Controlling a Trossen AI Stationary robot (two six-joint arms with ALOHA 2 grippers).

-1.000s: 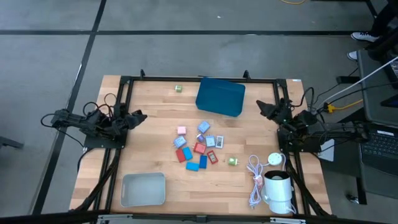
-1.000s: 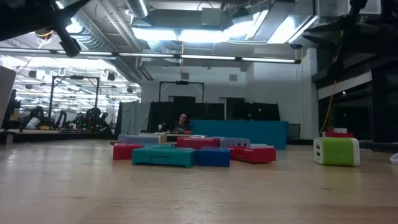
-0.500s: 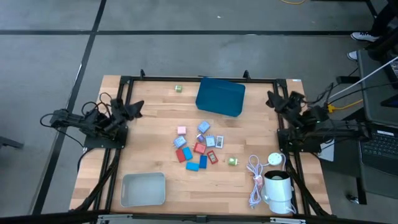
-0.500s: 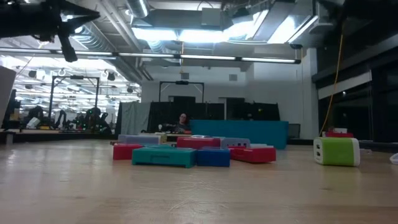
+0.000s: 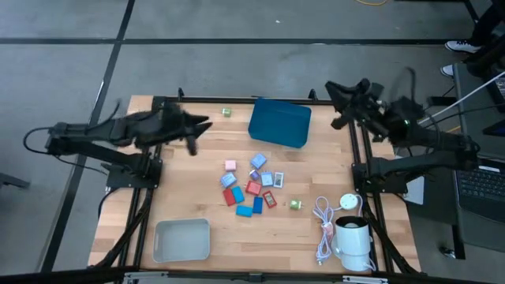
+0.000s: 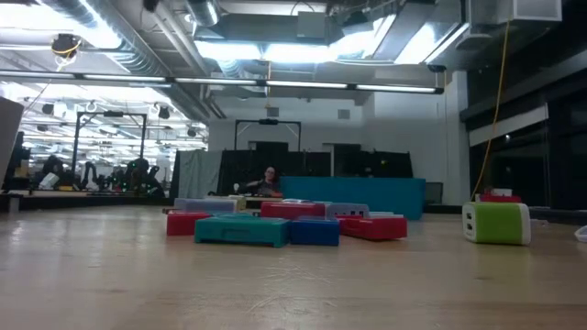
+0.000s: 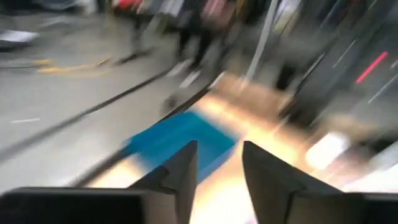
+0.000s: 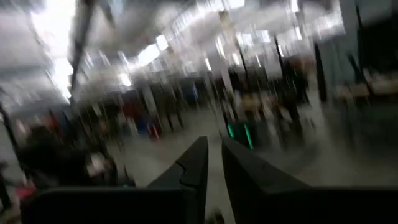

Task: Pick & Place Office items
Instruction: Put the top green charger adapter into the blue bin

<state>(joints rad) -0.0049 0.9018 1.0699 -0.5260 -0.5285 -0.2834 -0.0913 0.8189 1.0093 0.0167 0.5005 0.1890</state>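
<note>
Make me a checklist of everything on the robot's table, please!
Surface: wooden table, inside a black frame.
Job's things: small red, blue, pink and white office items clustered mid-table; two green bits apart from them.
Clutter: blue bin at the far edge; pale tray; white cylinder device.
Claws: left claw above the table's left side, fingers apart, empty; right claw raised by the far right corner, slightly open, empty.
Cables: coiled white cable beside the cylinder.
Surroundings: a person sits far behind the table.
</note>
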